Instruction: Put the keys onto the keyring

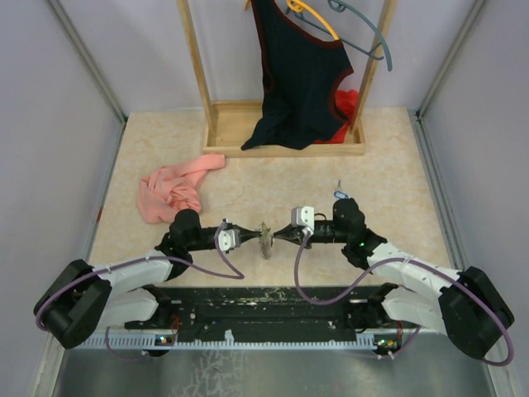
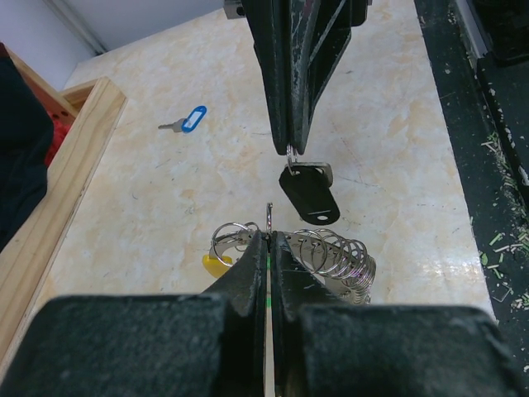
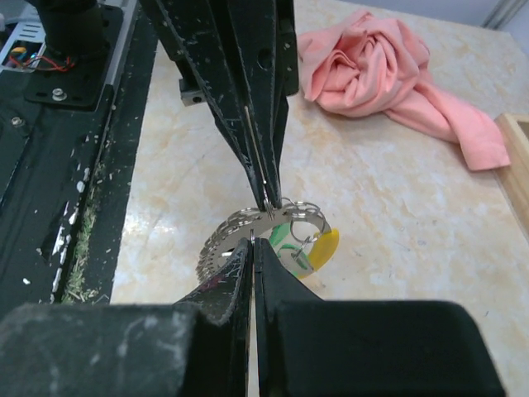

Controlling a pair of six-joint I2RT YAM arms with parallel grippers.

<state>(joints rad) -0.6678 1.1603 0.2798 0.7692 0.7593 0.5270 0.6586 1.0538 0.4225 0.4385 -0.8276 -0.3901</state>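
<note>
- The pink cloth [image 1: 172, 189] lies crumpled on the left part of the counter [image 1: 397, 165], right beside the left arm.
- The left tool [image 1: 254, 237] reaches in from the left, low over the near middle of the counter. Its two fingers [image 2: 248, 265] are pressed together and pinch the wire of the keyring [image 2: 335, 258].
- The keyring hangs between the two tool tips, held up off the counter by the left tool. It shows as a cluster of thin grey wire loops, with a yellow piece [image 3: 325, 248] along its lower edge. A bit of green [image 3: 283, 237] shows among the loops (too small to make out clearly).
- The black key [image 2: 310, 195] hangs just beside the top of the keyring, its dark plastic head tilted downward and its metal end upward. The left wrist view does not show whether it touches the loops.
- The right tool [image 2: 291, 147] comes in from the right, facing the left tool tip to tip. Its fingers are squeezed shut on the metal end of the black key, so the head dangles below them.
- The blue key [image 2: 192, 118] lies flat on the counter by itself, farther back on the right arm's side, well apart from the keyring.
- At the back of the counter stands a wooden rack [image 1: 285, 149] with a dark garment [image 1: 299, 78] hanging in it, and hangers on the rail above.
</note>
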